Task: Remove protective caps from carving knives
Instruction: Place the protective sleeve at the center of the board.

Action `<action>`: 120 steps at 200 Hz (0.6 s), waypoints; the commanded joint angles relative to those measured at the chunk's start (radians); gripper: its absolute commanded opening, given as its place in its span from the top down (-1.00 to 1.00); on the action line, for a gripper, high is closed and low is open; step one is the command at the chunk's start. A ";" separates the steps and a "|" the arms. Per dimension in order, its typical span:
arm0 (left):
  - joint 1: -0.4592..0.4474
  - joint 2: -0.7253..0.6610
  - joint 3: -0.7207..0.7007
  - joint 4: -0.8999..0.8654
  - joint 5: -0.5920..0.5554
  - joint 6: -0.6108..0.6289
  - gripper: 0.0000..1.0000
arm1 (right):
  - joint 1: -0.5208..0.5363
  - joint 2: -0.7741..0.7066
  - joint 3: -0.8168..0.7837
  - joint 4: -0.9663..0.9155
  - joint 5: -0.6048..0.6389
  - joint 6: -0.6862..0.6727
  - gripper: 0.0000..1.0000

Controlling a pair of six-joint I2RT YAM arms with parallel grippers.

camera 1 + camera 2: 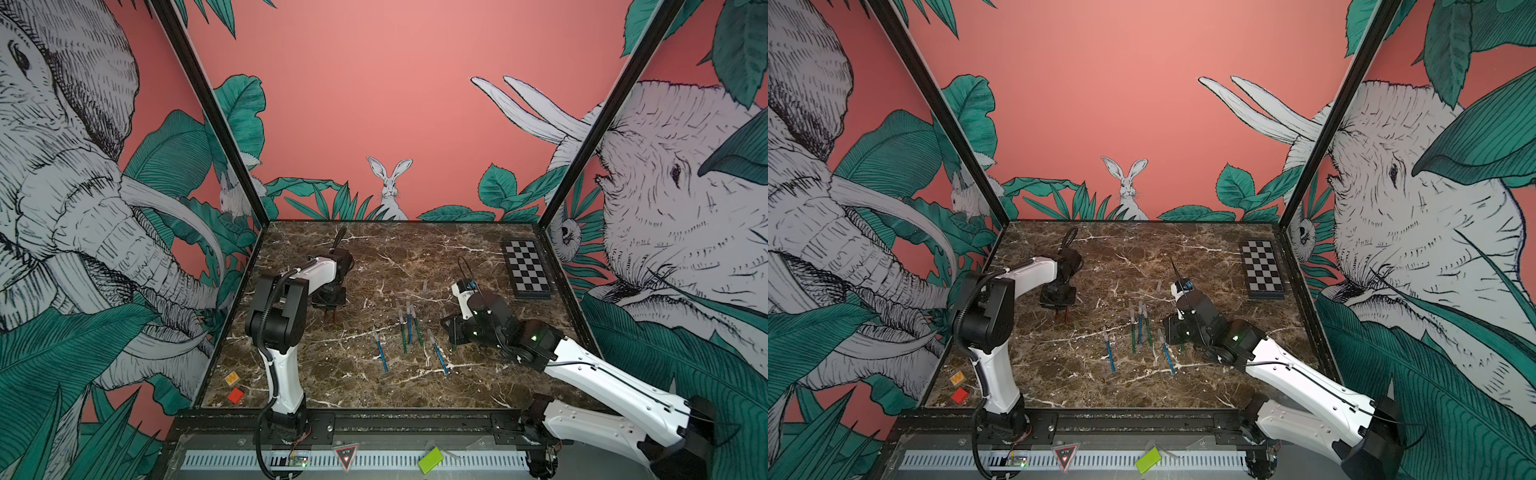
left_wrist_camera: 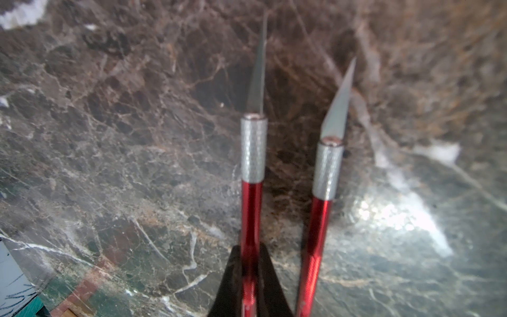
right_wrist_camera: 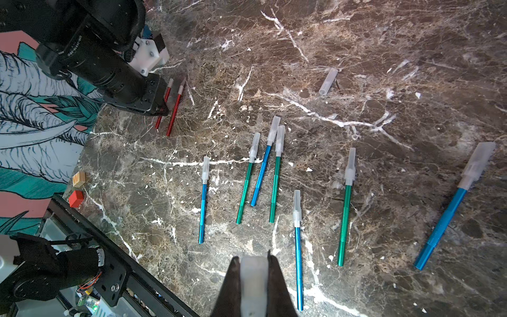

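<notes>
Left wrist: your left tool (image 2: 249, 247) clamps a bare red knife (image 2: 251, 208); your right tool (image 3: 253, 259) pinches a cap (image 3: 253, 282), likely to discard.

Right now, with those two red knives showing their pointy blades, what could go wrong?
1. The left tool is shut on a red knife whose blade is bare; if it slips, the tip could scrape the table.
2. A second bare red knife sits close beside it and could get bumped.
3. The right tool grips a cap; dropped carelessly, it might roll among the capped knives.
</notes>
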 commanded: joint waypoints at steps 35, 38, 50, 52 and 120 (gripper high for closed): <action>-0.011 0.010 -0.055 0.036 0.038 -0.027 1.00 | 0.005 -0.017 -0.002 -0.003 0.016 0.006 1.00; -0.012 0.011 -0.056 0.035 0.036 -0.027 1.00 | 0.004 -0.018 -0.001 -0.004 0.017 0.007 1.00; -0.012 0.010 -0.054 0.032 0.036 -0.027 1.00 | 0.005 -0.022 0.001 -0.008 0.020 0.006 1.00; -0.012 0.011 -0.053 0.032 0.035 -0.027 1.00 | 0.005 -0.022 0.002 -0.008 0.020 0.006 1.00; -0.014 0.017 -0.047 0.015 0.037 -0.022 1.00 | 0.005 -0.028 0.017 -0.020 0.021 0.008 1.00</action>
